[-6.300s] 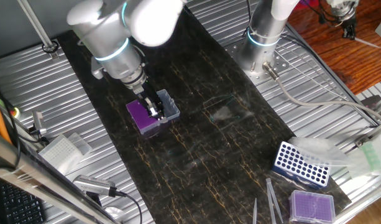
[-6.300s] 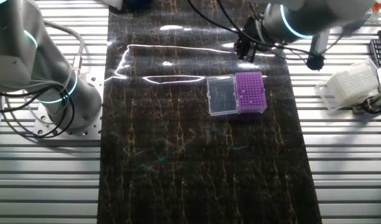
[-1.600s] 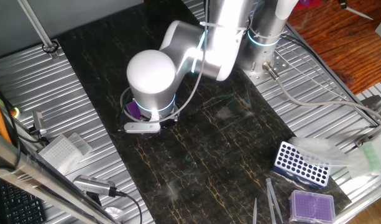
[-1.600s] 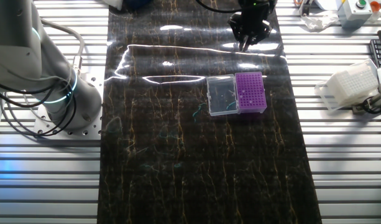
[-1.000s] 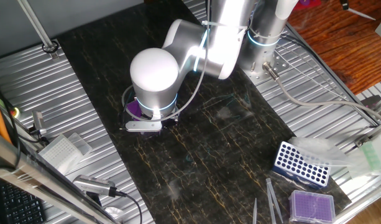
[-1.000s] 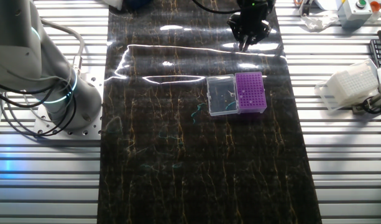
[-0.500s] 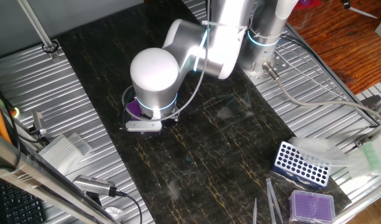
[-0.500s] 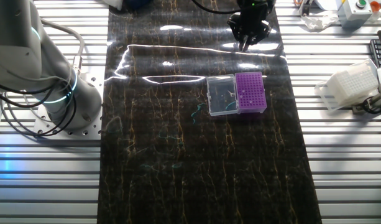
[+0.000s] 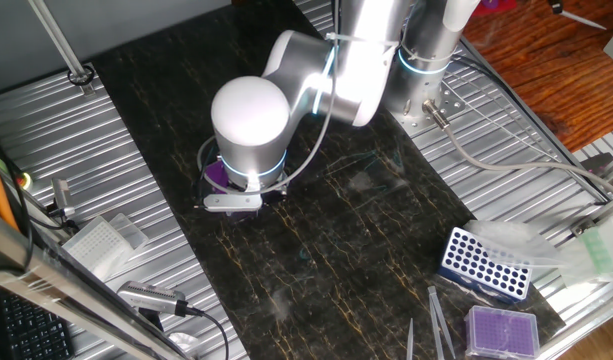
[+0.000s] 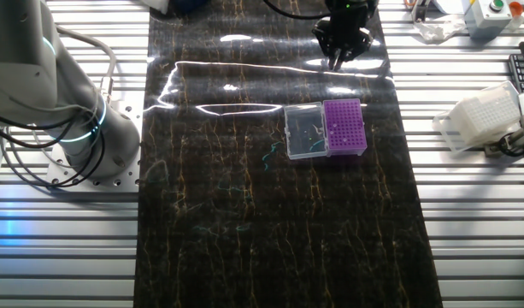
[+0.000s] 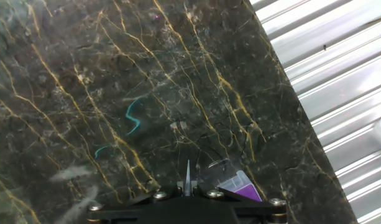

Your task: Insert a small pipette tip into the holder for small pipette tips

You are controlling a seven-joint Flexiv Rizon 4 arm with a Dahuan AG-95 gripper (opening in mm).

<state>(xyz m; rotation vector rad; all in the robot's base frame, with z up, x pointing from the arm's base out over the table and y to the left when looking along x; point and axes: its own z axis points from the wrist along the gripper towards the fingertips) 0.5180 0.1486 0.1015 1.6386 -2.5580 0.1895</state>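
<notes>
The deep-purple holder for small pipette tips stands on the dark marble mat with its clear lid open to its left. In one fixed view my arm covers it, and only a purple sliver shows. My gripper hangs above the mat, beyond the holder's far side. In the hand view the gripper is shut on a small pipette tip, a thin clear needle sticking out between the fingers. A corner of the holder and its lid shows at the lower right.
A blue-and-white rack and a lilac rack sit at the mat's near right, with tweezers beside them. A white tip box lies on the ribbed metal table. A second arm's base stands left of the mat.
Since 6.3 s ago the arm has swung and now covers the holder in one fixed view. Over the last second the arm moves only slightly.
</notes>
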